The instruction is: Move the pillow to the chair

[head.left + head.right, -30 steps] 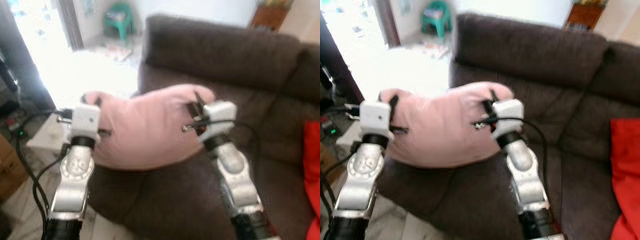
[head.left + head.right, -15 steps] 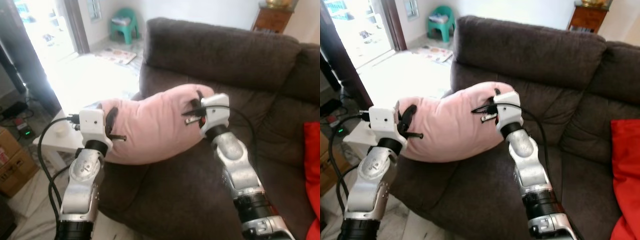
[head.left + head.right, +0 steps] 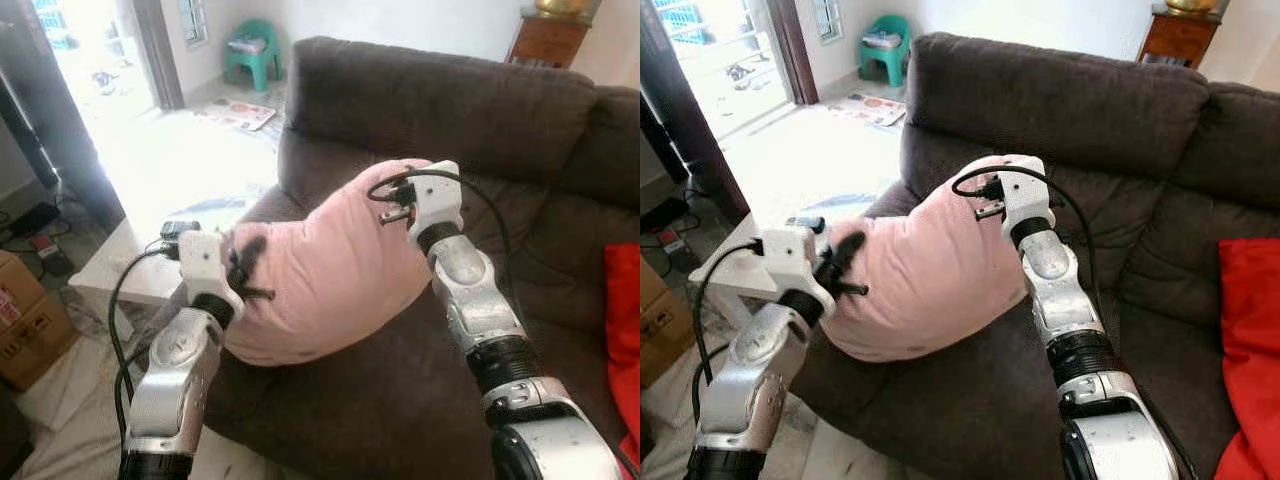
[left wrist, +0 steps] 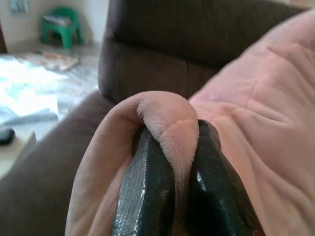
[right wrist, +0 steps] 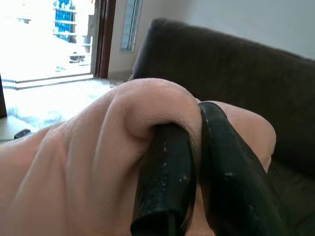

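Pillow (image 3: 330,275) pinched by left gripper (image 4: 172,162) and right gripper (image 5: 189,162) over sofa (image 3: 450,100).

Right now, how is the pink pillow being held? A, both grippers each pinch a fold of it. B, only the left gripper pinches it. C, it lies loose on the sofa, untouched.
A: the left gripper and the right gripper each have their black fingers closed on a fold of the pink pillow.

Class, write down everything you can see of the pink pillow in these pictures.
The pink pillow is soft, plush-looking and plump, creased where it is pinched. The left gripper clamps a fold at one end, the right gripper a fold at the other. It hangs tilted, right end higher, over the brown sofa's seat.
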Available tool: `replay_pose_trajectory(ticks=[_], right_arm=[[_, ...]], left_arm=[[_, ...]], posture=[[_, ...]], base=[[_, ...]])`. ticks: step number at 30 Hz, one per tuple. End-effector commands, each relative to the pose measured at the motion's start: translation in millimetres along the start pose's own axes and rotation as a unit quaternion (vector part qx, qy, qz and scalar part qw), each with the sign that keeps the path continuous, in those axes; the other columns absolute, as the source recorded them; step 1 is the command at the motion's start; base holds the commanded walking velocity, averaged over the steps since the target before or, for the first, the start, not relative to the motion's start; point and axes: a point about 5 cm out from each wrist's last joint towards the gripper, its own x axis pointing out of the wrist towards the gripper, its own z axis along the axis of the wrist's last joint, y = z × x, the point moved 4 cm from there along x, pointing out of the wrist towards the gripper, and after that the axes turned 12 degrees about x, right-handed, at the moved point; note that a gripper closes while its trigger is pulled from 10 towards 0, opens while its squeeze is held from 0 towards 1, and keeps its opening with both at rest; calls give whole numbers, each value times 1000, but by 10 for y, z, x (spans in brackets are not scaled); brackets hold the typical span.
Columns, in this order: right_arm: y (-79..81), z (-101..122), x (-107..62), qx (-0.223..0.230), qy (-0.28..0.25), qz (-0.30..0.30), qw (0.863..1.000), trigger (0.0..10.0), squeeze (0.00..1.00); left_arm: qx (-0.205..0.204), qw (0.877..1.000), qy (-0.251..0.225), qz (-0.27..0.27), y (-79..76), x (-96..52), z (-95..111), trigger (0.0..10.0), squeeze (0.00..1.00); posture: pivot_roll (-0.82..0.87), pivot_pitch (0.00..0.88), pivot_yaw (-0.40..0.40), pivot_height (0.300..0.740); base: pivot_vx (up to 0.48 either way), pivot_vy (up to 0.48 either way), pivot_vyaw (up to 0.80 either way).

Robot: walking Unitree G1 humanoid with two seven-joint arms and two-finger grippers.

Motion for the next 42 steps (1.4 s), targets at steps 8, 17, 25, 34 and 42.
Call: replay_pose_trajectory(ticks=[8, 17, 25, 34, 42], right_arm=[[203, 35, 52, -22, -6, 58, 998, 10000, 0], [146, -22, 52, -22, -2, 44, 999, 10000, 0], [178, 183, 114, -17, -43, 42, 998, 10000, 0], [250, 119, 111, -17, -34, 58, 998, 10000, 0], [229, 64, 87, -16, -27, 63, 997, 10000, 0]], left_arm=[[-5, 999, 14, -47, -163, -54, -111, 10000, 0], [-32, 996, 37, -76, -271, -113, -244, 10000, 0], [-18, 994, 5, -104, -352, -100, -58, 10000, 0], [-13, 995, 21, -100, -312, -147, -142, 10000, 0], [-8, 995, 31, -97, -281, -172, -181, 10000, 0]], posture=[[72, 38, -36, 740], [75, 42, -39, 740], [77, 37, -43, 740], [81, 36, -46, 740], [80, 34, -48, 740]], base=[[0, 0, 0], [0, 0, 0], [0, 0, 0], [0, 0, 0], [0, 0, 0]])
